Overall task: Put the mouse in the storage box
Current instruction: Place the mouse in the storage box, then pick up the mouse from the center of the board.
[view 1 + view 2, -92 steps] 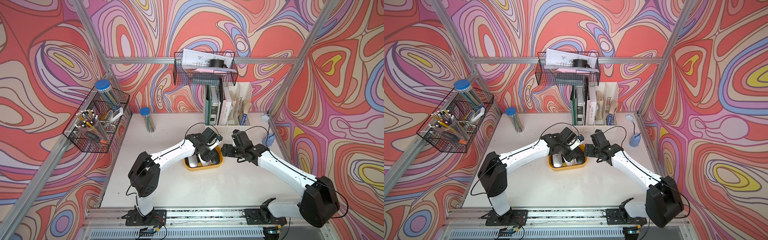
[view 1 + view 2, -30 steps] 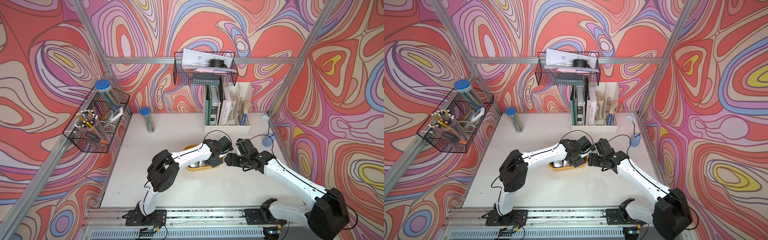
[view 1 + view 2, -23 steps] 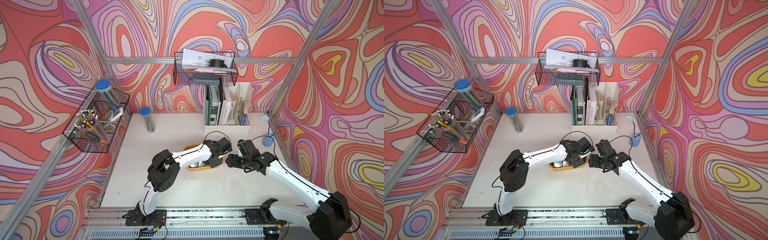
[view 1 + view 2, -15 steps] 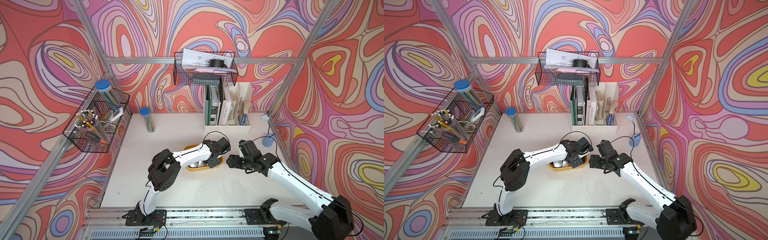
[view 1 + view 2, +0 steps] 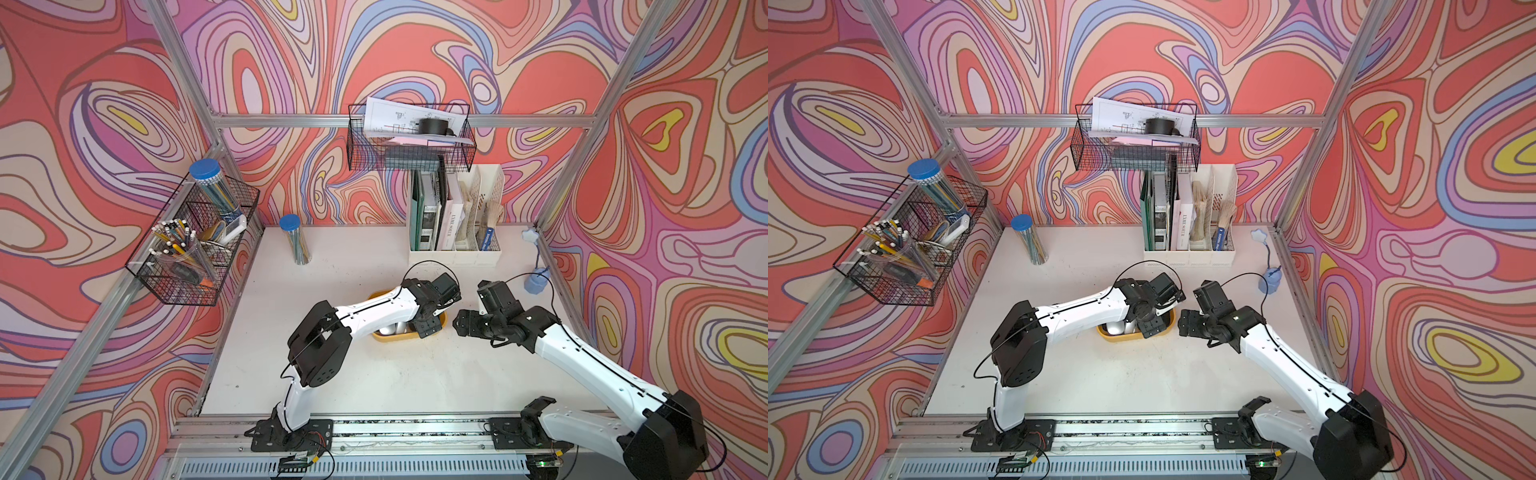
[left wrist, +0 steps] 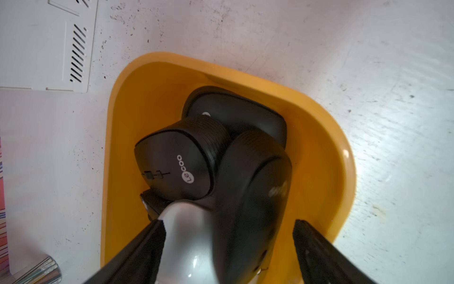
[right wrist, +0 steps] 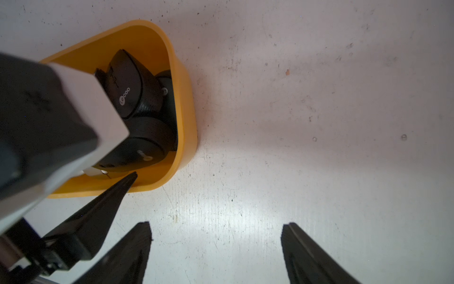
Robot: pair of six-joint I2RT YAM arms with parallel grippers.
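Judged at release: mouse (image 6: 248, 186) lying in storage box (image 6: 326, 152), left gripper (image 6: 228, 221) spread around it (right gripper (image 7: 216, 225) parted, empty). Calls for straight lift-out.

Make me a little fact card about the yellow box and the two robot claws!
storage box: yellow, on the white table, mice piled inside
mice: three black, counting the Lecoo mouse, plus two silver/white mice
left gripper: open over the box, a black mouse between its jaws
right gripper: open, empty, above bare table beside the box
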